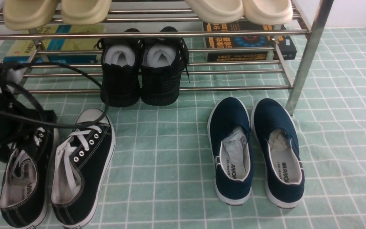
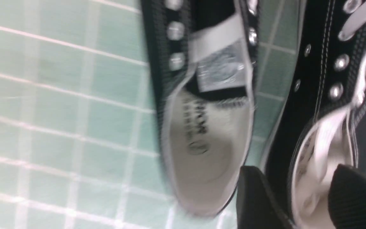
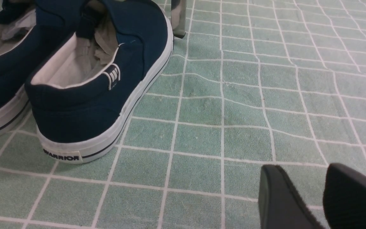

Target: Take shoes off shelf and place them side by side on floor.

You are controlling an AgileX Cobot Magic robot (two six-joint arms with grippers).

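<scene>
Left fingers (image 2: 259,194) parted above shoes (image 2: 313,127)

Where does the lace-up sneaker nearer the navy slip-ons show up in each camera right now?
Front view: lace-up sneaker stands lower left on the floor, beside its mate.
Left wrist view: same sneaker at the right edge, near the left gripper.
Right wrist view: not in it.
Shared landmark: the floor's white grid.

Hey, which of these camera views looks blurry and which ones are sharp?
Left wrist view: motion-smeared, the sneakers and floor grid streaked. Front view: mostly sharp, soft glare on the shelf bars. Right wrist view: crisp, with the heel lettering on the navy slip-on readable.
</scene>
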